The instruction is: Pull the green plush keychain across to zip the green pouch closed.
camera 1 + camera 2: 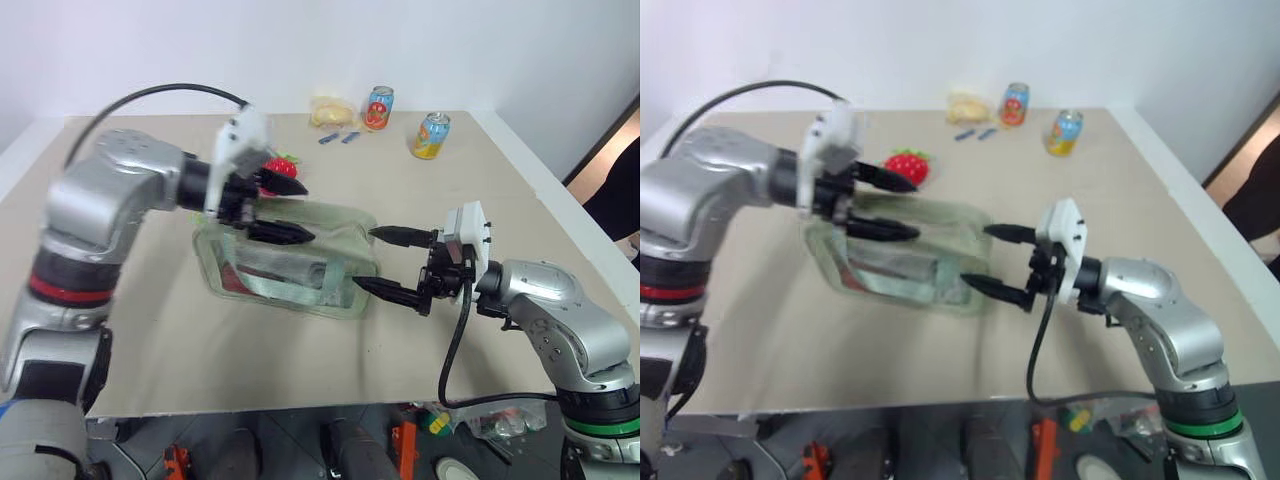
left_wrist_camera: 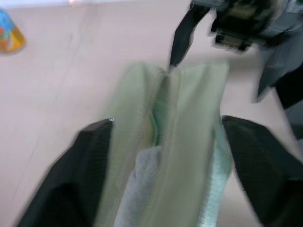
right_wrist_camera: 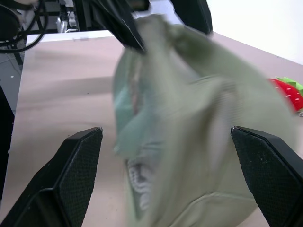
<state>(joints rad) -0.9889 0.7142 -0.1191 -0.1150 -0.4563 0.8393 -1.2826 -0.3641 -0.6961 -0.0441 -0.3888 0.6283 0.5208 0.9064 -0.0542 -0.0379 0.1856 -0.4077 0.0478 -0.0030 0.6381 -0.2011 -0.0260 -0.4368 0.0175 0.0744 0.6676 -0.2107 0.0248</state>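
The green pouch (image 1: pixel 290 265) lies in the middle of the table (image 1: pixel 150 350), pale sage with clear side panels. Its zipper seam (image 2: pixel 163 94) runs along the top. I cannot make out the green plush keychain. My left gripper (image 1: pixel 300 210) hovers open over the pouch's left end, one finger above it and one over its top. In the left wrist view its fingers (image 2: pixel 90 161) stand wide on either side of the pouch top. My right gripper (image 1: pixel 376 260) is open at the pouch's right end, one finger on each side of it.
A red strawberry plush (image 1: pixel 908 165) lies just behind the pouch. Two drink cans (image 1: pixel 378 107) (image 1: pixel 432 135), a yellowish packet (image 1: pixel 330 110) and small blue items (image 1: pixel 338 137) sit at the back. A person in dark clothing (image 1: pixel 615 200) stands at the table's right edge.
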